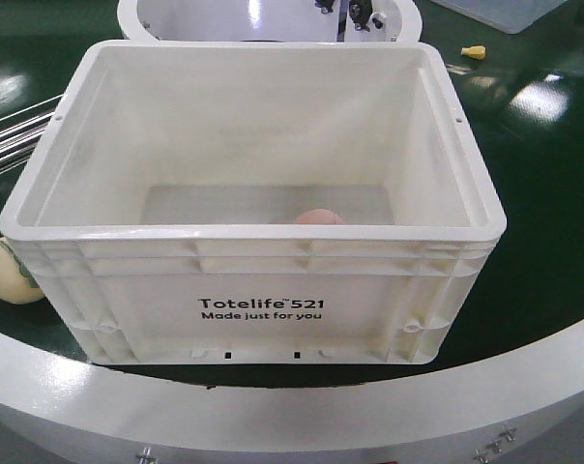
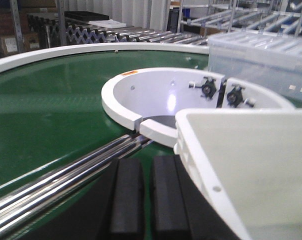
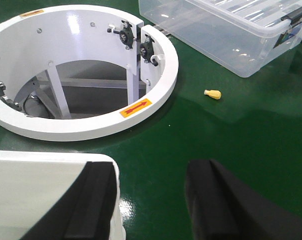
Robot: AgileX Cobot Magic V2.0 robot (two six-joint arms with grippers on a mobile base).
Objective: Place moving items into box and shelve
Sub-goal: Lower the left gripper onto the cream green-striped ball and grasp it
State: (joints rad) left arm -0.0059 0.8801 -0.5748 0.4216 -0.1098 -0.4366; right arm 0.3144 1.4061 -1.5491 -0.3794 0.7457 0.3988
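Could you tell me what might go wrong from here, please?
The cream ball lies outside the crate, beside its near left corner; lifting the crate now would likely leave it behind or set it rolling. The right pincer is open and raised away from the crate; a grip too close to the rim's end may slip. The left pincer is raised clear of the crate wall and the rails; a careless move down could knock either.

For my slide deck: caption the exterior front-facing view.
White crate on the green belt holds one pinkish ball; a cream ball lies outside, beside its corner.
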